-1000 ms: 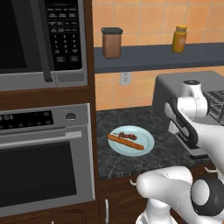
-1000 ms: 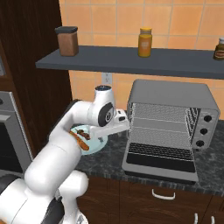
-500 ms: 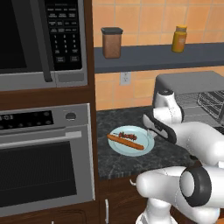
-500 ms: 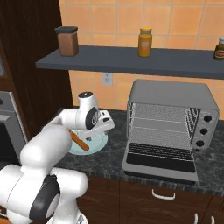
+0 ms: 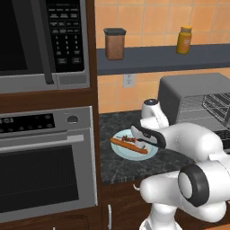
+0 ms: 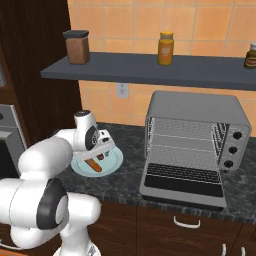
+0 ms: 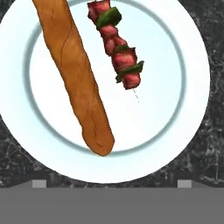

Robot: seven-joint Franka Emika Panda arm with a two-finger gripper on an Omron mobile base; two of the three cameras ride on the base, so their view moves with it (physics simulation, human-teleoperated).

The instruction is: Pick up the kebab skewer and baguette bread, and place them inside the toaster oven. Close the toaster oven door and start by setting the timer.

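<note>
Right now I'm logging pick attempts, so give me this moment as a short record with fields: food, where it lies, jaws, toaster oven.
food: baguette bread and kebab skewer, side by side, not touching
support: both lie on the white plate on the dark counter
gripper: gripper above the plate, jaws open, holding nothing
toaster oven: toaster oven stands right of the plate, racks bare
toaster oven door: toaster oven door folded down, open

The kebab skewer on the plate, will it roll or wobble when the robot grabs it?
Probably little rolling: the kebab skewer has lumpy chunks lying flat on the plate. It looks light. Gripped at one end, it might tip, since the chunks run along its length.
</note>
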